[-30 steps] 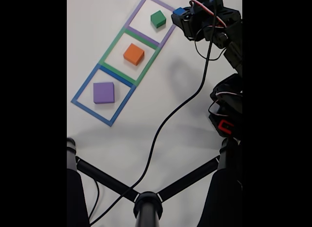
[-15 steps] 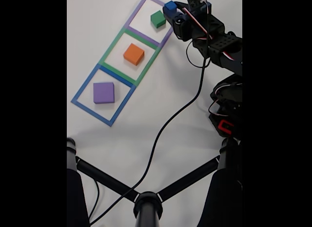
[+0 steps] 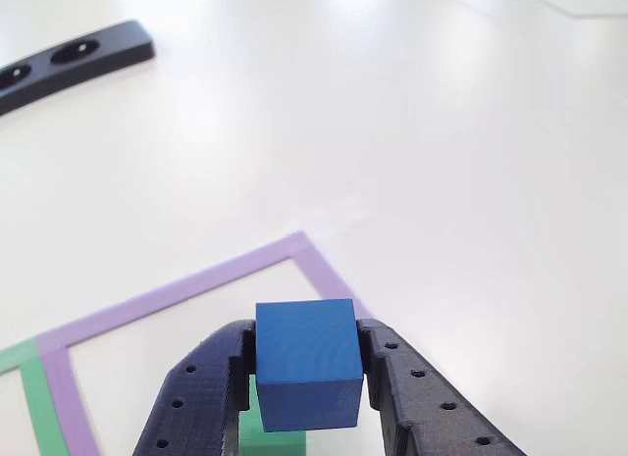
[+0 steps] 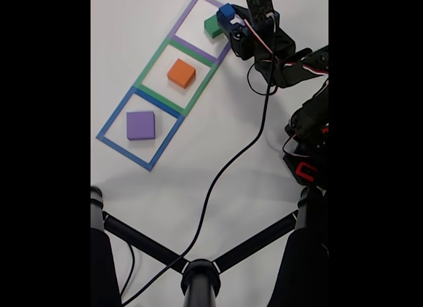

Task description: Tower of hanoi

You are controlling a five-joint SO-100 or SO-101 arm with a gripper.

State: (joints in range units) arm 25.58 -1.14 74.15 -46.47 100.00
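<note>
three taped squares (image 4: 158,82) on a glossy white table (image 4: 198,155).

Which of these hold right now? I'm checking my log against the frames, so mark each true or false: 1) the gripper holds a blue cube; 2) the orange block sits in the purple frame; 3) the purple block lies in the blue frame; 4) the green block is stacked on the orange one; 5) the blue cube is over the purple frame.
1) True: the gripper is shut on the blue cube.
2) False: the orange block lies in the green frame.
3) True: the purple block lies in the blue frame.
4) False: the green block sits apart, in the purple frame.
5) True, beside the green block.
</note>
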